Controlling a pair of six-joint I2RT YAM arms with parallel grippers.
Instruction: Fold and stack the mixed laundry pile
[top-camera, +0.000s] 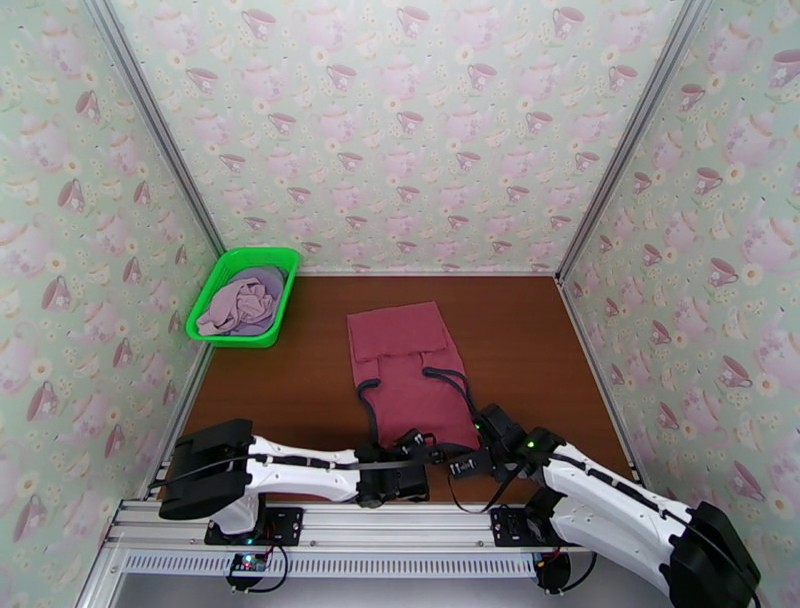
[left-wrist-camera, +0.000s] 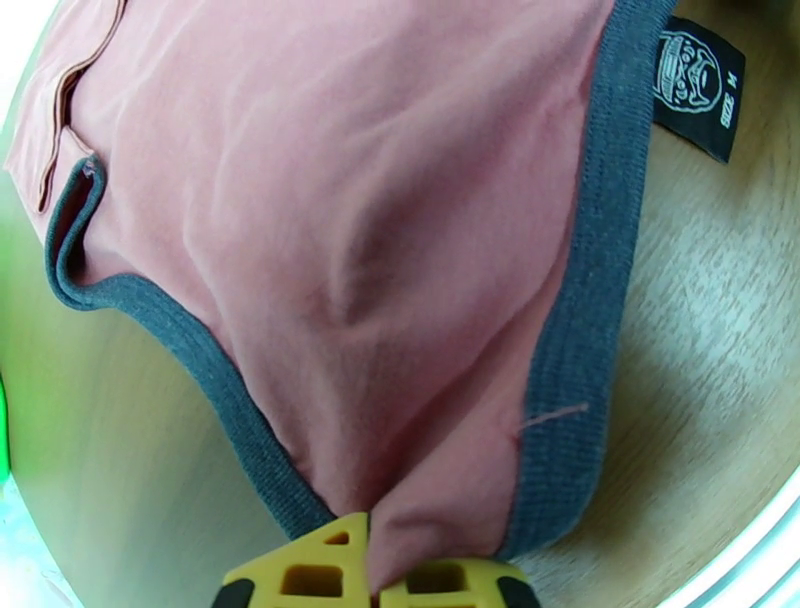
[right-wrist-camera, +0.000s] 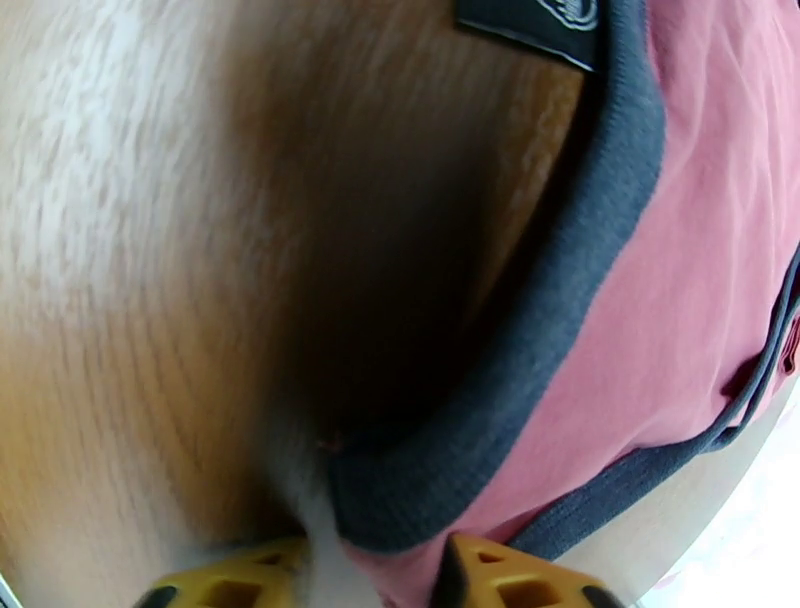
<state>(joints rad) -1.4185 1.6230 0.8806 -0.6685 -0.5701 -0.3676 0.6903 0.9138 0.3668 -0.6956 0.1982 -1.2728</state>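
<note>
The tank top (top-camera: 405, 375) lies mid-way on the surface (top-camera: 520, 330), straps toward the near edge — the left pincer (left-wrist-camera: 375, 540) clamps one strap, the right pincer (right-wrist-camera: 365, 560) straddles the other, grip unclear — so a lift may drop that side.

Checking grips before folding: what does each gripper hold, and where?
The left gripper pinches the tank top at a shoulder strap's end. The right gripper straddles the other strap's trim; a grip cannot be told.

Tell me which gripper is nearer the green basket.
Left. The left gripper is at the tank top's near edge, right of the green basket; the right gripper is farther right along that edge.
</note>
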